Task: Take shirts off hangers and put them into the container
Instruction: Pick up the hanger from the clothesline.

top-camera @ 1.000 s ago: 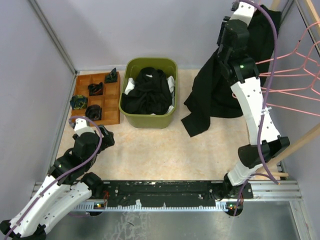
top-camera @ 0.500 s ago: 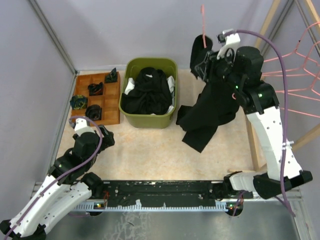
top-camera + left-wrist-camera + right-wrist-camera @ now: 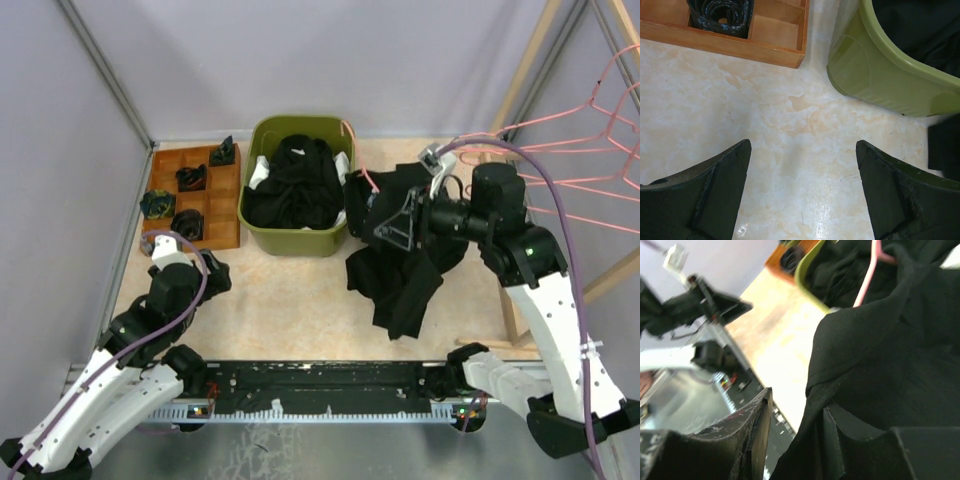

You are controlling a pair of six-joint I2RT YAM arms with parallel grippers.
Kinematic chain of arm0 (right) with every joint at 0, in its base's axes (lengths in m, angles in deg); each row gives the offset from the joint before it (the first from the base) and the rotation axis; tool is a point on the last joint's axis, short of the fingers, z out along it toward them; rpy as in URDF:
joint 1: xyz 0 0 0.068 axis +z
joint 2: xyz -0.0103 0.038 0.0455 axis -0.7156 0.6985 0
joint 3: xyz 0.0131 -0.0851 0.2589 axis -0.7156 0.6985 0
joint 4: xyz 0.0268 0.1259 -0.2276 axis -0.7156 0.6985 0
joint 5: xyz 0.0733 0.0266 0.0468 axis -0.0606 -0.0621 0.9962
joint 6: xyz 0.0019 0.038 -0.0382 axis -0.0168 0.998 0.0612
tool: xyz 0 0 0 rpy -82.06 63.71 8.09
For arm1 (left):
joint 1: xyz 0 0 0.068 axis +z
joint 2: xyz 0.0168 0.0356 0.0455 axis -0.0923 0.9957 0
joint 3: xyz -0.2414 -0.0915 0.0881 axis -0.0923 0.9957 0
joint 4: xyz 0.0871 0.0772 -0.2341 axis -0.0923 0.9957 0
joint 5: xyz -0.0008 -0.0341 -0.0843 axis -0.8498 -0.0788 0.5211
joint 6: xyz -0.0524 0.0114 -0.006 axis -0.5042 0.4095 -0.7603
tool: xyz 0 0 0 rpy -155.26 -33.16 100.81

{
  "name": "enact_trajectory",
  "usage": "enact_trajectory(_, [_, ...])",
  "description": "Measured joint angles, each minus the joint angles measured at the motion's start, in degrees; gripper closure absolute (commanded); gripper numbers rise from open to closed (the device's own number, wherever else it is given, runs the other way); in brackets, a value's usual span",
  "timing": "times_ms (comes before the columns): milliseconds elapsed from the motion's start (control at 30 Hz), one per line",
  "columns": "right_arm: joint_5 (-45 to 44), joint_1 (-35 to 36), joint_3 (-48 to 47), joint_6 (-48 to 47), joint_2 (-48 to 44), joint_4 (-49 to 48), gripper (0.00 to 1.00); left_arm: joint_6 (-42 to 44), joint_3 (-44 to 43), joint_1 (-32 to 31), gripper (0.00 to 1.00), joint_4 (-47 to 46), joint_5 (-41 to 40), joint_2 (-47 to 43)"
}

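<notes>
A black shirt (image 3: 400,280) hangs from my right gripper (image 3: 395,228) and trails onto the table just right of the olive-green container (image 3: 300,122). A pink hanger (image 3: 362,178) is still in its collar, with the hook near the container's right rim. In the right wrist view the black shirt (image 3: 890,350) fills the jaws beside the right finger of my right gripper (image 3: 795,402), and the pink hanger (image 3: 867,275) pokes out above. Another black shirt (image 3: 295,180) lies in the container over white cloth (image 3: 258,172). My left gripper (image 3: 802,150) is open and empty above bare table.
A wooden compartment tray (image 3: 225,235) with dark items sits left of the container (image 3: 875,75); its corner (image 3: 775,32) is ahead of the left gripper (image 3: 215,272). Bare pink hangers (image 3: 590,130) hang on the wooden rack (image 3: 610,280) at the right. Grey walls enclose the table.
My right arm swung down and left from the rack, carrying the black shirt and its hanger to the table beside the container. The left arm stayed still.
</notes>
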Motion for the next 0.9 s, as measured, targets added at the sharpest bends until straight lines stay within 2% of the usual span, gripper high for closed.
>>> enact_trajectory(167, [10.23, 0.26, 6.14, 1.9, -6.43, 1.11, 1.0, 0.48, 0.13, 0.0, 0.09, -0.76, 1.09, -0.09])
enact_trajectory(467, [30.18, 0.28, 4.33, 3.41, -14.71, -0.59, 1.0, 1.6, 0.39, 0.0, 0.09, -4.9, 3.26, -5.09])
enact_trajectory(567, [37.07, 0.28, 4.85, 7.78, -16.37, -7.39, 1.0, 2.38, 0.15, 0.0, 0.09, -5.31, 3.5, -6.75])
enact_trajectory(733, [44.68, 0.28, 12.94, 19.52, -19.63, -26.77, 1.0, 2.64, -1.51, 0.0, 0.11, -5.38, 3.69, -10.84])
enact_trajectory(900, [43.98, 0.28, 20.41, 21.38, -16.28, -31.56, 1.0, 2.64, -2.75, 0.0, 0.13, -5.64, 3.82, -15.8])
